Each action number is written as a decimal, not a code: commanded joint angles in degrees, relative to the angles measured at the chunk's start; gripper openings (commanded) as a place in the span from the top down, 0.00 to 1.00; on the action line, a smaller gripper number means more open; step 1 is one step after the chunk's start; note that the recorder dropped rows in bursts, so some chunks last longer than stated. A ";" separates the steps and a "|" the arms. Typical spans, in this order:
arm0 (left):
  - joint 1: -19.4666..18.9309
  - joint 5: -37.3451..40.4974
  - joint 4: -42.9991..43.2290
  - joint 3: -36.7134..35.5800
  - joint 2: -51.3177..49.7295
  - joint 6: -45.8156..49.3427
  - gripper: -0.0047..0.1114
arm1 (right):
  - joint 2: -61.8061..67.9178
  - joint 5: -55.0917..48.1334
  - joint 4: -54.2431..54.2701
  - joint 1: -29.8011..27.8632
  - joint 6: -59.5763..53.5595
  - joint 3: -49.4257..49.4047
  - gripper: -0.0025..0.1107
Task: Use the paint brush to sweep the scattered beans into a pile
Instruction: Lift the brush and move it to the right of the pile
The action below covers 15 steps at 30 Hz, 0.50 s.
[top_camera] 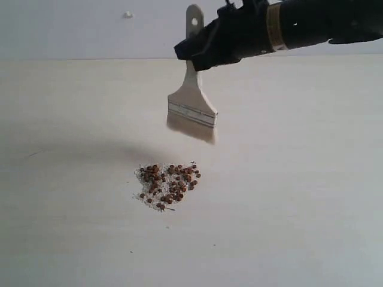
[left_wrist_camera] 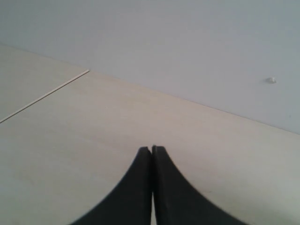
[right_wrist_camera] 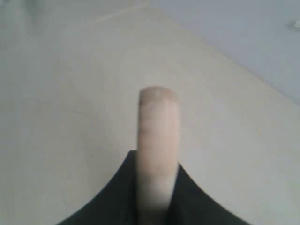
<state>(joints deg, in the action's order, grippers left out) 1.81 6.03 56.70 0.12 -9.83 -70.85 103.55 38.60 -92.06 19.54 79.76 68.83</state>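
The reddish-brown beans (top_camera: 168, 184) lie gathered in one small heap on the pale table, mixed with fine white grains. Above and behind the heap hangs the paint brush (top_camera: 192, 106), bristles down and clear of the surface, its handle end with the hole sticking up. My right gripper (top_camera: 194, 57) is shut on the wooden handle; in the right wrist view the handle (right_wrist_camera: 157, 140) stands between the two black fingers of my right gripper (right_wrist_camera: 155, 161). My left gripper (left_wrist_camera: 152, 149) is shut with nothing in it, over bare table, and does not show in the exterior view.
The pale table (top_camera: 299, 197) spreads wide around the heap and meets a light wall at the back. A small white speck (top_camera: 127, 14) sits on that wall. A thin seam line (left_wrist_camera: 44, 95) runs across the table in the left wrist view.
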 commanded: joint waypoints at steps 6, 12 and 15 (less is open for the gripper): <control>-0.07 0.35 -0.43 -0.12 0.40 0.20 0.96 | -25.47 -21.68 32.72 -0.18 -14.83 -25.77 0.98; -0.07 0.35 -0.43 -0.12 0.40 0.20 0.96 | -32.92 -29.24 34.69 -0.18 -4.86 -29.59 0.98; -0.07 0.35 -0.43 -0.12 0.40 0.20 0.96 | -33.49 -28.10 34.70 -0.18 -1.98 -29.59 0.98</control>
<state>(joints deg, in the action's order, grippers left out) 1.81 6.03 56.70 0.12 -9.83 -70.85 70.68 9.53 -57.80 19.54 75.54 39.43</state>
